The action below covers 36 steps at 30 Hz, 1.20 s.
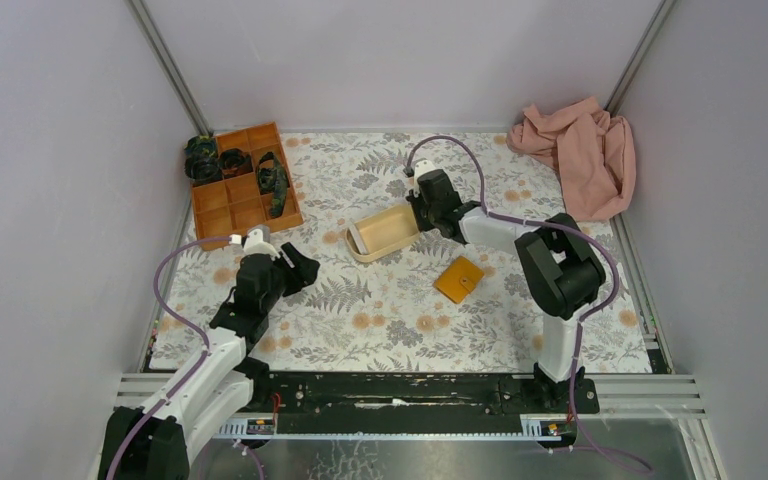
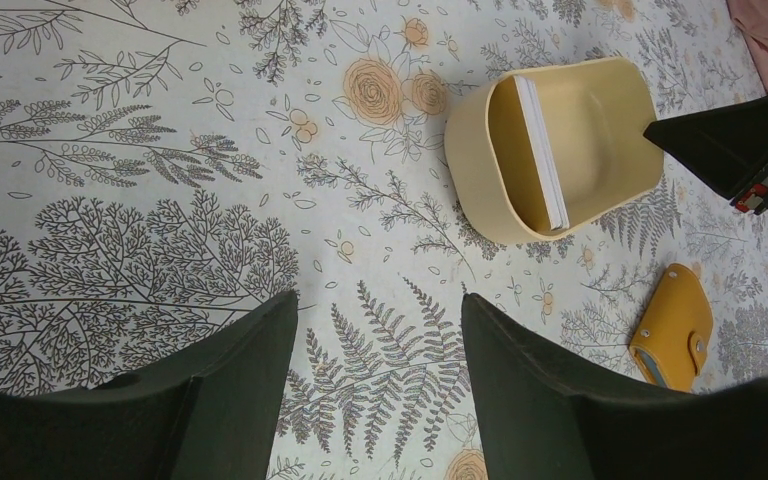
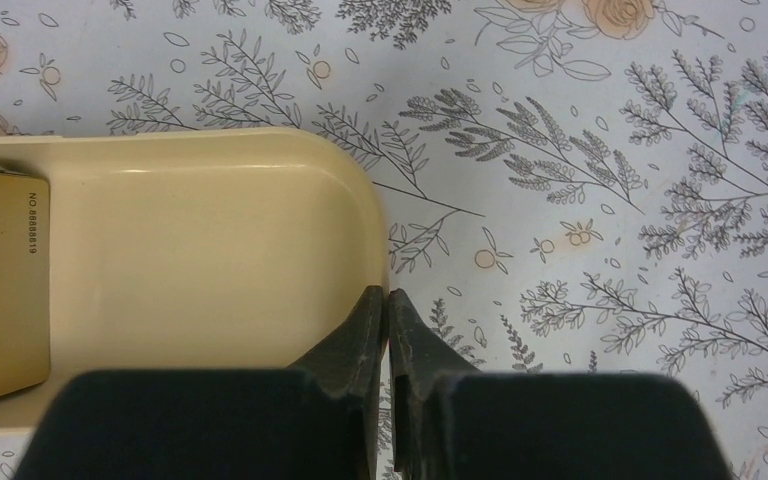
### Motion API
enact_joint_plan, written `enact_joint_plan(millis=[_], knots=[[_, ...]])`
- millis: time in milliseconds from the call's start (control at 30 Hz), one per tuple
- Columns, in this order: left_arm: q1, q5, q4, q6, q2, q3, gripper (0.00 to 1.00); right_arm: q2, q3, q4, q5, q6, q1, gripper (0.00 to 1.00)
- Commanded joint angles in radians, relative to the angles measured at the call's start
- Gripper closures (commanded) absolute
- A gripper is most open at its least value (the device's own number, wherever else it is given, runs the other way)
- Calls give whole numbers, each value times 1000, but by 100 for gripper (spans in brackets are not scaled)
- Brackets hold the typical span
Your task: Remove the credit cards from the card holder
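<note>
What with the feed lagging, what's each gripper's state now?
Left gripper: open, holding nothing.
Right gripper: closed on the beige tray rim.

Holder: orange-tan, closed, flat, near the tray but apart from it. Cards: stacked on edge inside tray, against one end.

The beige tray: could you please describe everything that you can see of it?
The beige tray is a smooth, plastic-looking oval dish with a raised rim. It sits upright on the floral tablecloth near the middle of the table. A stack of cards, with a gold one facing inward, stands against one end. At the opposite end the right hand pinches the rim, one finger inside and one outside.
</note>
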Motion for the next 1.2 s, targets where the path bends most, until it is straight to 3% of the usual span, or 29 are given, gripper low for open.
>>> enact_joint_plan(millis=[0,1167], knots=[[-5,16,47,9,0,-9,31,-60,-23,-14,72,35,5,100],[-5,18,47,6,2,-8,31,-111,7,-210,308,318,5,100]])
